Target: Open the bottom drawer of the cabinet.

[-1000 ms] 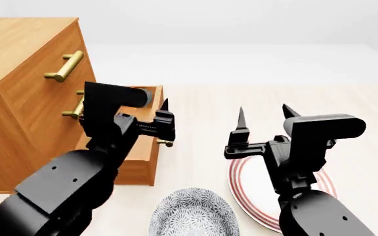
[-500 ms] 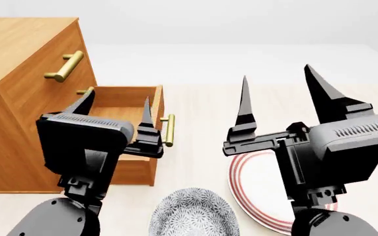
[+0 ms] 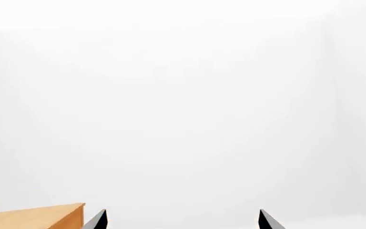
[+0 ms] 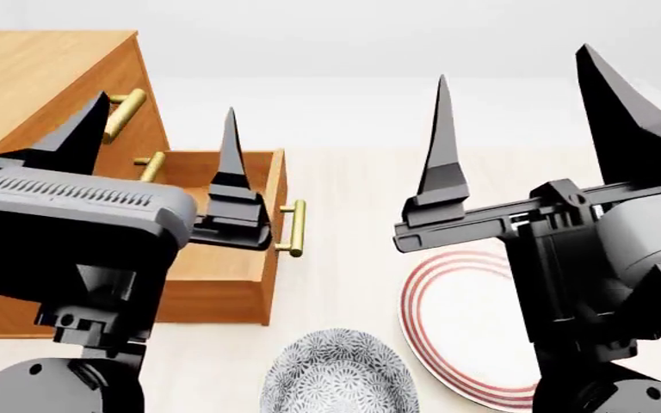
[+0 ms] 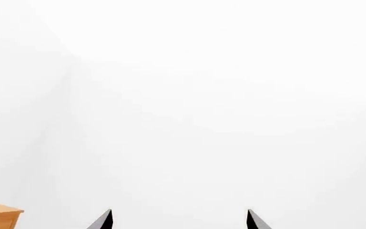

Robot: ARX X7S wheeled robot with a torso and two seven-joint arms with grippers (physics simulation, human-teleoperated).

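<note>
The cabinet (image 4: 32, 77) stands at the left in the head view. Its bottom drawer (image 4: 250, 185) is pulled out, and its brass handle (image 4: 293, 228) is free. My left gripper (image 4: 164, 107) is open and empty. It is raised in front of the cabinet with its fingers pointing up, above the open drawer. My right gripper (image 4: 515, 67) is open and empty, raised to the right of the drawer. In the left wrist view my left gripper (image 3: 181, 220) shows only its two spread tips beside a corner of the cabinet (image 3: 36, 218). My right gripper (image 5: 179, 220) shows the same way in the right wrist view.
The two upper drawers are shut; the top brass handle (image 4: 126, 105) and the middle one (image 4: 152, 163) show. A white plate with red rings (image 4: 451, 331) lies under my right arm. A patterned bowl (image 4: 336, 374) sits at the front centre. The table is white.
Both arms have risen towards the camera, fingers now pointing up. My left gripper has moved up and away from the drawer handle. The bottom drawer has stayed pulled out.
</note>
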